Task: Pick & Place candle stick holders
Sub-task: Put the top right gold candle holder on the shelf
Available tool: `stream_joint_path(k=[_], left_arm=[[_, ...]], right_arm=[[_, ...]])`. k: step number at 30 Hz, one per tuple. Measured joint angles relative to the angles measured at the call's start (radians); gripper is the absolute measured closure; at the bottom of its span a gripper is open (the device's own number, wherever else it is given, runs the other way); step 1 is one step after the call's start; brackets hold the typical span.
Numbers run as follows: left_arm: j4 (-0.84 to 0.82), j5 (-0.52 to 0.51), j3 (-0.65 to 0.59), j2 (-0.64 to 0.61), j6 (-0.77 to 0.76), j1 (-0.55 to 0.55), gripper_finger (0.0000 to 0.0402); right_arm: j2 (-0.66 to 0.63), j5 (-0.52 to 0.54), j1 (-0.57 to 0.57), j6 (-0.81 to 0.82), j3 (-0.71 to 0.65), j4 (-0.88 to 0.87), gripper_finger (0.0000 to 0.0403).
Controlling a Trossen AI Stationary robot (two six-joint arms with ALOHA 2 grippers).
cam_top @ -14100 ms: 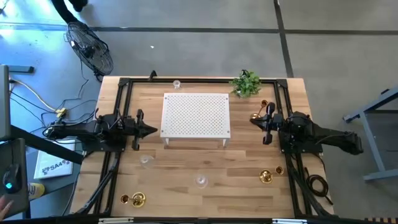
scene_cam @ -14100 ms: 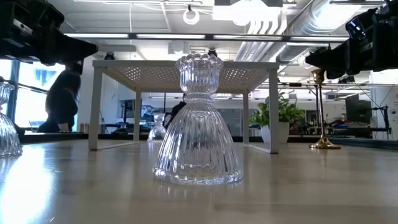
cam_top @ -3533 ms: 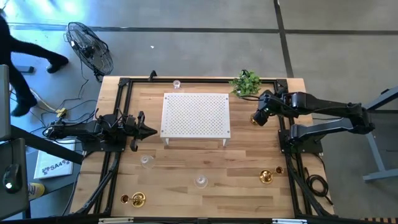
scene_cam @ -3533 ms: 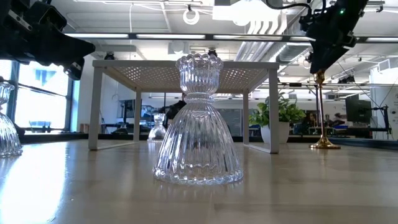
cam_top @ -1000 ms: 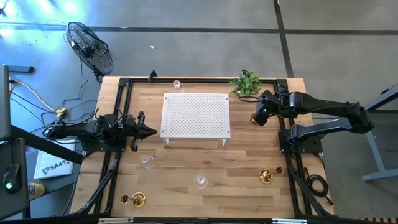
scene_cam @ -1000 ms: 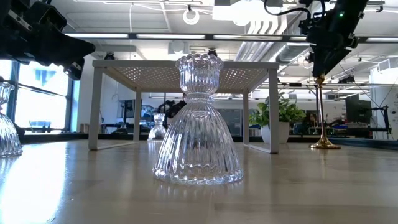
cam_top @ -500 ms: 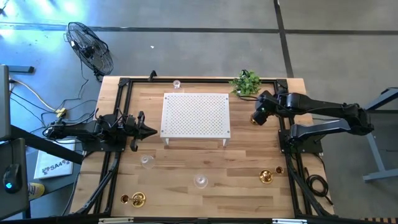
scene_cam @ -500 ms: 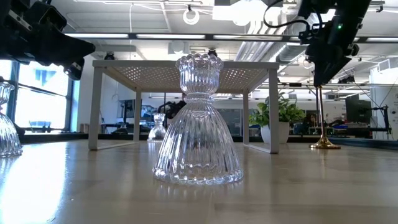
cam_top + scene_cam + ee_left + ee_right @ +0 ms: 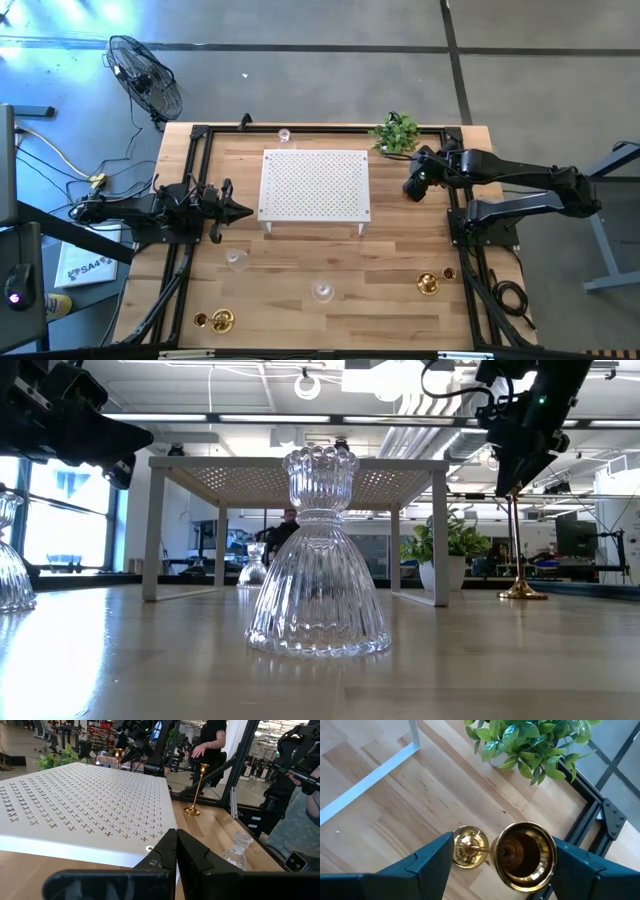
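A tall gold candle stick holder (image 9: 522, 855) stands on its round base (image 9: 468, 849) on the table near the plant. My right gripper (image 9: 502, 847) hangs over it, open and slanting down. One finger is on each side of its cup, and I see no touch. In the low view its stem (image 9: 516, 545) rises to the gripper (image 9: 512, 480). My left gripper (image 9: 238, 210) is shut and level by the white platform's left side. Glass holders (image 9: 236, 258) (image 9: 323, 291) (image 9: 284, 134) and gold holders (image 9: 428, 284) (image 9: 222, 320) stand on their bases.
The white perforated platform (image 9: 315, 185) stands on legs mid-table. A small green plant (image 9: 396, 133) sits at the far right, close behind my right gripper. A black frame (image 9: 200, 135) runs along the table's edges. People move in the room beyond the table.
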Motion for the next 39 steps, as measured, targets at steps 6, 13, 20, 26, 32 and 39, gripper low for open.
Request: stream_joint_path(k=[6, 13, 20, 26, 32, 39], left_arm=[[0.000, 0.000, 0.000, 0.000, 0.000, 0.000, 0.0401], [0.000, 0.000, 0.000, 0.000, 0.000, 0.000, 0.0401], [0.000, 0.000, 0.000, 0.000, 0.000, 0.000, 0.0401], [0.000, 0.000, 0.000, 0.000, 0.000, 0.000, 0.0401], [0.000, 0.000, 0.000, 0.000, 0.000, 0.000, 0.0401], [0.000, 0.000, 0.000, 0.000, 0.000, 0.000, 0.0401]], right_arm=[[0.000, 0.000, 0.000, -0.006, 0.000, -0.005, 0.0128], [0.000, 0.010, 0.000, -0.030, 0.000, -0.020, 0.0145], [0.001, 0.002, -0.001, -0.035, 0.000, -0.020, 0.0195], [0.001, -0.003, -0.001, -0.043, 0.000, -0.020, 0.0236], [0.001, -0.004, 0.000, -0.072, 0.001, -0.017, 0.0280], [0.001, 0.001, 0.000, -0.103, 0.001, -0.022, 0.0315]])
